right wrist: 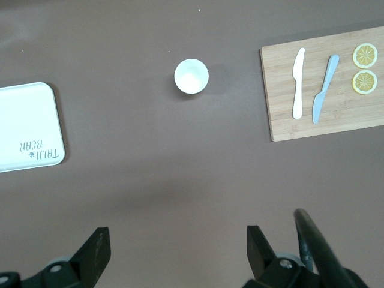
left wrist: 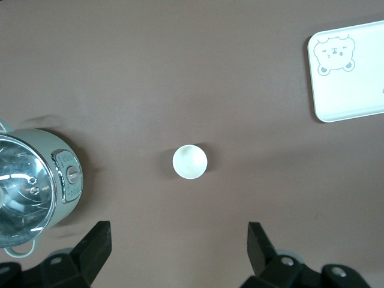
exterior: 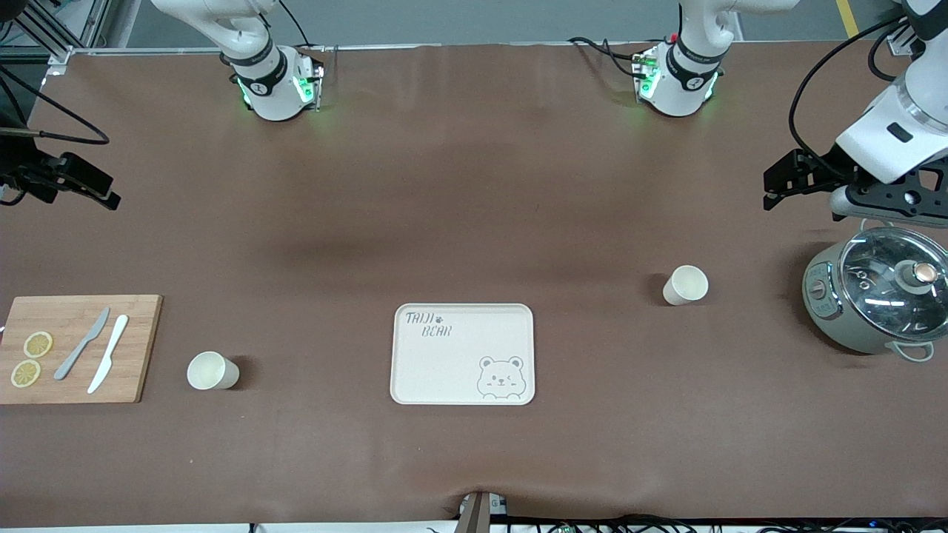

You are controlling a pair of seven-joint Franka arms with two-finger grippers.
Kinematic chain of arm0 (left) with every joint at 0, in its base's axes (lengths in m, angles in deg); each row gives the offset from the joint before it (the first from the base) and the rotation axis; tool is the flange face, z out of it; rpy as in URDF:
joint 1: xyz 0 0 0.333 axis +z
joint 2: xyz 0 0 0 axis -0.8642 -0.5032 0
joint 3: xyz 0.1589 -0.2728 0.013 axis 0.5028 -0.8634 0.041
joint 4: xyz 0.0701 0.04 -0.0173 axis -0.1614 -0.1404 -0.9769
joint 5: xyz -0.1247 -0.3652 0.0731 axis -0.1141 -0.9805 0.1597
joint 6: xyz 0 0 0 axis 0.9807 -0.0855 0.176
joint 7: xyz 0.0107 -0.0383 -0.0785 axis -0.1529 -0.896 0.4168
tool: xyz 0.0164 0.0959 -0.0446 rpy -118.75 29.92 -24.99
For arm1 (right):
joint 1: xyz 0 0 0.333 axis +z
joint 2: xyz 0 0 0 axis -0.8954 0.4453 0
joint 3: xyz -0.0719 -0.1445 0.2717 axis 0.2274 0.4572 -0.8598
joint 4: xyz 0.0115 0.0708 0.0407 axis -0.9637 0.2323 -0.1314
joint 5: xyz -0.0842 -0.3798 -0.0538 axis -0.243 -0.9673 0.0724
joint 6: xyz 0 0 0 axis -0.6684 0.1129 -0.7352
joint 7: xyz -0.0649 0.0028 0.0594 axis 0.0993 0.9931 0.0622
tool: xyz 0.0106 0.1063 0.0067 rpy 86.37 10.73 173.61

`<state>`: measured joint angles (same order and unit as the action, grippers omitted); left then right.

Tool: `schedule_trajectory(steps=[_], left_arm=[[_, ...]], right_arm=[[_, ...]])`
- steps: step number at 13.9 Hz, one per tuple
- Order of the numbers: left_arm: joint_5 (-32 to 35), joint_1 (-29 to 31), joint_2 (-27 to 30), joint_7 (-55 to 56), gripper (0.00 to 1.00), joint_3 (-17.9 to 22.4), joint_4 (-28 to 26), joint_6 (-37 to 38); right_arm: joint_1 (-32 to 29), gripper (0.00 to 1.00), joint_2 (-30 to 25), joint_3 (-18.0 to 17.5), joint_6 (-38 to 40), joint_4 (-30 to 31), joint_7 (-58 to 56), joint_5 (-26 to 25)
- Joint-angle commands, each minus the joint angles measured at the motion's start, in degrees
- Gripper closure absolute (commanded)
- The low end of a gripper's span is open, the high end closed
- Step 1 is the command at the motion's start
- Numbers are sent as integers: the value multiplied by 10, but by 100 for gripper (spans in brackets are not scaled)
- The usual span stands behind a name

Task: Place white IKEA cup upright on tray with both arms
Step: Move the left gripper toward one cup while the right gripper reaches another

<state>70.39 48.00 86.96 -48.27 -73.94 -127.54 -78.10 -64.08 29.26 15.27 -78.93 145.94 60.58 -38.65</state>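
The cream tray (exterior: 444, 370) with "TAIJI BEAR" lettering and a bear drawing lies at the table's middle, nothing on it. One white cup (exterior: 685, 285) stands mouth up toward the left arm's end, slightly farther from the front camera than the tray; it also shows in the left wrist view (left wrist: 190, 162). A second white cup (exterior: 212, 370) stands mouth up toward the right arm's end; it also shows in the right wrist view (right wrist: 191, 76). My left gripper (exterior: 772, 191) (left wrist: 178, 234) is open and empty, high over the table near the pot. My right gripper (exterior: 104, 191) (right wrist: 178, 235) is open and empty, high over the table's right-arm end.
A pot with a glass lid (exterior: 881, 296) stands at the left arm's end. A wooden cutting board (exterior: 133, 348) at the right arm's end holds a grey knife (exterior: 81, 344), a white knife (exterior: 108, 364) and two lemon slices (exterior: 37, 344).
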Motion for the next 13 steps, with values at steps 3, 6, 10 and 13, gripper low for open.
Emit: schedule_trajectory(steps=[3, 6, 10, 13], left_arm=[[2, 5, 3, -14, 0, -2, 8, 13], [1, 18, 0, -28, 0, -3, -19, 2], [1, 46, 3, -91, 0, -3, -112, -61], [1, 59, 18, -127, 0, -3, -195, -130]], right_arm=[[-2, 0, -11, -4, 0, 12, 6, -9], [-2, 0, -11, -4, 0, 12, 6, -8], [-1, 0, -12, -3, -8, 14, 5, -9], [-1, 0, -4, -4, -26, 9, -1, -21]])
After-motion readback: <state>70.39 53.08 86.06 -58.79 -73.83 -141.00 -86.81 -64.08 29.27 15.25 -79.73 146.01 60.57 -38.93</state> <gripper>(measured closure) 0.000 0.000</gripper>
